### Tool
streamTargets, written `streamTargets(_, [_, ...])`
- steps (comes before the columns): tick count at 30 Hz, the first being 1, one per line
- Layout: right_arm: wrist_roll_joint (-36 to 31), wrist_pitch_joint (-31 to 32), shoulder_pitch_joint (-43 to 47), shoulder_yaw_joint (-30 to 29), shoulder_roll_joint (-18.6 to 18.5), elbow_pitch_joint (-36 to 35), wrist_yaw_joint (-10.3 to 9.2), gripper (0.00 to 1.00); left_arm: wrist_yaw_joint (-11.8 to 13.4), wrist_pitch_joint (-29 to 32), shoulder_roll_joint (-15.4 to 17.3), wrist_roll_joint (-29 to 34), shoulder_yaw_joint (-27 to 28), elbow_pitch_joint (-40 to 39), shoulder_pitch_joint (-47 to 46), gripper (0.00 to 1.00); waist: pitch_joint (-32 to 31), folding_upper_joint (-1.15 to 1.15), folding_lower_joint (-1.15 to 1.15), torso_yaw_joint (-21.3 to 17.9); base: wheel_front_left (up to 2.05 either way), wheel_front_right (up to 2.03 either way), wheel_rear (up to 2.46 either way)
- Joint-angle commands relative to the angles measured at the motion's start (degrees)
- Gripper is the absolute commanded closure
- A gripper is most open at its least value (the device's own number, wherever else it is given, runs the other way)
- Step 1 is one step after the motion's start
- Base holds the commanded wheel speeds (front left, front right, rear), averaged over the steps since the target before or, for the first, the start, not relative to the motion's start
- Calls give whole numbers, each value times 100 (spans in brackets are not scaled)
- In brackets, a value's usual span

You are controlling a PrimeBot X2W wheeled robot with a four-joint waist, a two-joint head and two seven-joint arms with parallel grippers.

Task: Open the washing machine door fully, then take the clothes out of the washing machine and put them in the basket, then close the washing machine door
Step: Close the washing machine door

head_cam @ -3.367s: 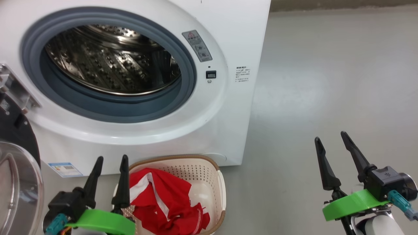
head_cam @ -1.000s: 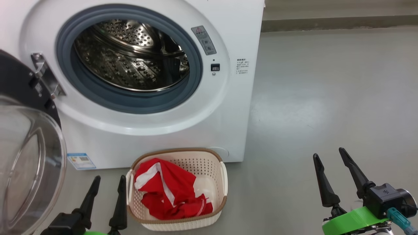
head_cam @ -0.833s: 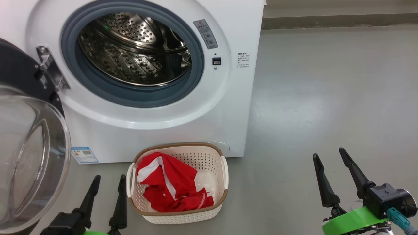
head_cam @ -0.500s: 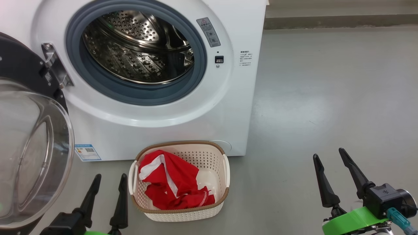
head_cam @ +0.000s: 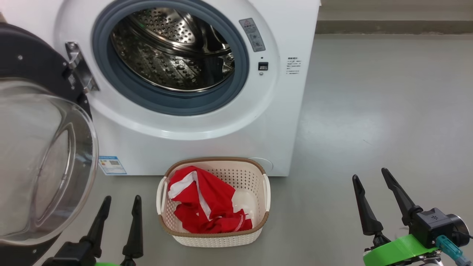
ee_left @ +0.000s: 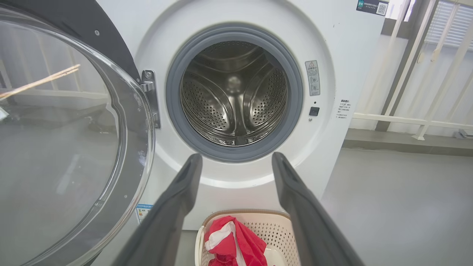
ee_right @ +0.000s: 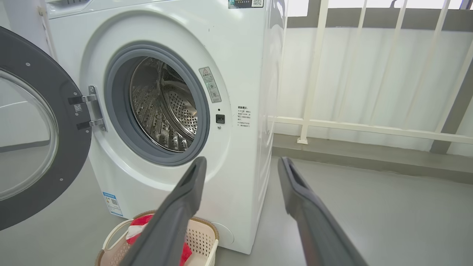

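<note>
Right tool (ee_right: 242,159) spread, white railing (ee_right: 369,129) beyond washing machine (ee_right: 244,55) from its wrist view.

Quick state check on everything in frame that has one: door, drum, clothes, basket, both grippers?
washing machine door: wide open, swung to the left on its hinge
drum: empty, no fabric visible inside
clothes: heaped in the basket
basket: upright on the floor in front of the washing machine
left gripper: open, holding nothing
right gripper: open, holding nothing
</note>
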Motion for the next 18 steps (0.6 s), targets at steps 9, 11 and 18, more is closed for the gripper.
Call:
streamTargets(9, [55, -36, -176, 246, -35, -172, 35, 0, 259, -49, 152, 91, 287, -381, -130, 0, 82, 0, 0, 597, 0, 0, 0])
streamTargets(11, [57, -36, -191, 253, -33, -180, 35, 0, 293, -40, 163, 94, 293, -429, -128, 0, 100, 0, 0, 747, 0, 0, 0])
streamTargets(18, [47, -36, -259, 263, -28, -214, 35, 0, 385, 40, 200, 101, 284, -594, -99, 0, 138, 0, 0, 1268, 0, 0, 0])
